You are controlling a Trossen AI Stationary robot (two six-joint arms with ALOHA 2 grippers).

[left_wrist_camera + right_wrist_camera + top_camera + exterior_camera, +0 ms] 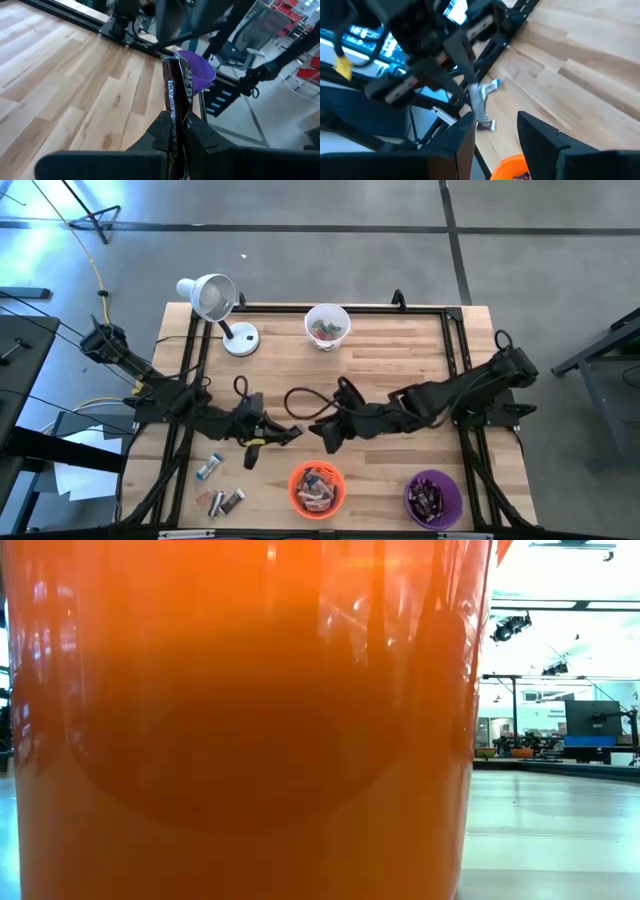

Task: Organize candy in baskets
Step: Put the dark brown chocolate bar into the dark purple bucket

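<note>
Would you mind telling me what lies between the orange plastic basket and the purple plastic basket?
In the high view, only bare wooden table lies between the orange basket and the purple basket.

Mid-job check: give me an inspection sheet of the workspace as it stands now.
Surface: wooden table, black frame along its edges.
Job's things: white basket at the far edge; orange basket and purple basket at the near edge, all holding candy; loose candy near the left front corner.
Clutter: white desk lamp at the far left corner.
Tools: left tool shut on a dark candy bar; right tool open, holding nothing, above the table's middle.
Cables: black loops beside the arms; yellow cable on the floor.
Surroundings: grey floor; no person seen.
</note>
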